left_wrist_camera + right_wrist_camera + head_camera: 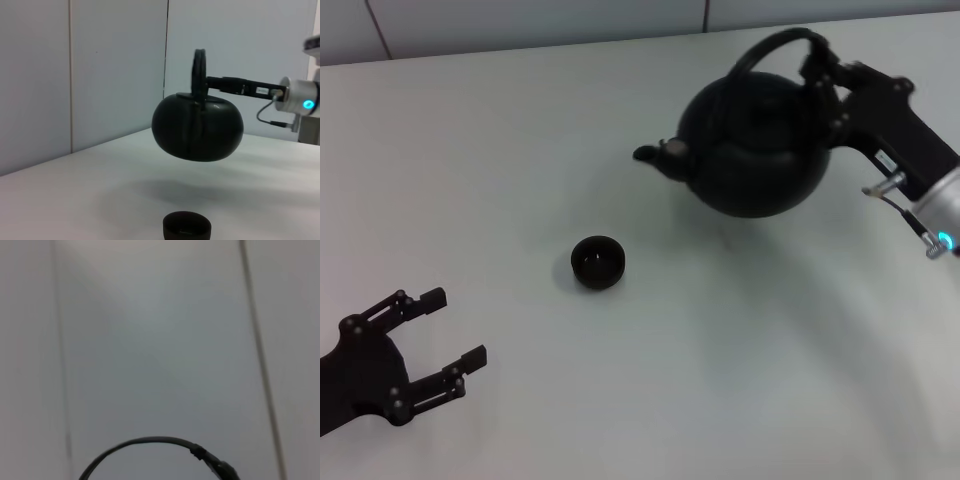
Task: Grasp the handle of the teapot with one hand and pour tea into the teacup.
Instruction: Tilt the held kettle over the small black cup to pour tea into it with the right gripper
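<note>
Half the job is showing as done: the right gripper (823, 72) is clamping the handle (775, 42) and holding the teapot (755, 145) airborne, spout facing the teacup (597, 262) well beyond and below it, pouring not yet begun, left gripper (438, 340) idling open

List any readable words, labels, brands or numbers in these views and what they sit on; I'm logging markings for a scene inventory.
No text can be read in any view.
A small pale label sits on the right hand holding the teapot by its handle: too small and blurred to read.
The teapot, the teacup, the table and the open left hand show no markings.
</note>
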Action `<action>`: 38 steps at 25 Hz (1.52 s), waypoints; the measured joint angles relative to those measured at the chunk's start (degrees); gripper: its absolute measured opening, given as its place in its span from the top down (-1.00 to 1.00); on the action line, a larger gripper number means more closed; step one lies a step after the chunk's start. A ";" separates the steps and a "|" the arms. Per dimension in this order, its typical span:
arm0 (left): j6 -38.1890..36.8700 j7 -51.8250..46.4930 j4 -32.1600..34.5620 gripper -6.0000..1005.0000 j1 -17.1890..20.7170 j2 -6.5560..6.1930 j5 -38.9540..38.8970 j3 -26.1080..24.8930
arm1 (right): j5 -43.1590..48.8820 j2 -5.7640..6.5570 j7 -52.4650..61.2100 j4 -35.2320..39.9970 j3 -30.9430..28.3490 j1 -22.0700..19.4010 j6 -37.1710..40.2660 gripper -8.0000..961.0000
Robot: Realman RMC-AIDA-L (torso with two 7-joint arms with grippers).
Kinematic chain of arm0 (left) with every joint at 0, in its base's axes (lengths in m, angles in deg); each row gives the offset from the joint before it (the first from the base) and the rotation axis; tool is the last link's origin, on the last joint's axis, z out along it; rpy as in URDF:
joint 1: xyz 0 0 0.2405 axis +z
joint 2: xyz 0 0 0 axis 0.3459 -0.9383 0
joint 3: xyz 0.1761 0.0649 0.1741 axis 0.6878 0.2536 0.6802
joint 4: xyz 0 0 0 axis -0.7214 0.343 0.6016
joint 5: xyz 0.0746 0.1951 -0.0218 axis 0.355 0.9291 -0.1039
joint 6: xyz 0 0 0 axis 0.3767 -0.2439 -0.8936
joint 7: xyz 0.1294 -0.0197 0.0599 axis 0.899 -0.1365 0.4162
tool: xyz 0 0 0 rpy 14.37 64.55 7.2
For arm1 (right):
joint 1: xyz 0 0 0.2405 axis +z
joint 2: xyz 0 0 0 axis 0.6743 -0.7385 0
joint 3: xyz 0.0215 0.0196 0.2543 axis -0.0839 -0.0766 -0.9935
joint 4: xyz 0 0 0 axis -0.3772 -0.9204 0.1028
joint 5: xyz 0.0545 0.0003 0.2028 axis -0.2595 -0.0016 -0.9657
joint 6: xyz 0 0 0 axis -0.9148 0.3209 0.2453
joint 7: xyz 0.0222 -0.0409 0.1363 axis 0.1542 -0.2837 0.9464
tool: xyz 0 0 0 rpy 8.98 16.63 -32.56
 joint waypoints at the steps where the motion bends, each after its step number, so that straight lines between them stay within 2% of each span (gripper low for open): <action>1: -0.02 0.00 0.00 -0.62 -0.01 0.00 0.00 0.00 | 1.53 0.05 2.12 1.48 0.01 0.89 -0.58 0.79; 2: -0.04 0.01 0.00 -0.62 -0.04 -0.01 -0.06 0.00 | 4.46 0.14 5.54 3.34 0.02 2.67 -2.03 0.79; 7: -0.18 0.02 0.01 -0.62 -0.11 -0.01 -0.69 0.00 | 9.58 0.21 7.56 3.89 0.20 6.38 -3.72 0.79; 10: -0.34 0.03 0.01 -0.62 -0.23 -0.01 -0.97 0.00 | 10.24 0.09 7.31 3.65 0.62 7.17 -4.27 0.79; 18: -0.43 0.05 -0.04 -0.62 -0.25 -0.01 -1.36 0.00 | 10.40 0.02 6.98 4.15 1.02 7.48 -4.49 0.79; 23: -0.44 0.05 -0.07 -0.62 -0.35 0.06 -1.40 0.00 | 10.42 -0.04 6.08 6.47 3.71 7.45 -4.86 0.79; 32: -0.52 0.05 -0.17 -0.62 -0.38 0.08 -1.40 0.00 | 10.42 0.07 -4.05 7.21 5.97 8.34 -5.65 0.79; 38: -0.53 0.05 -0.17 -0.62 -0.28 0.08 -1.57 0.00 | 10.47 0.12 -6.39 8.13 6.37 9.03 -5.34 0.79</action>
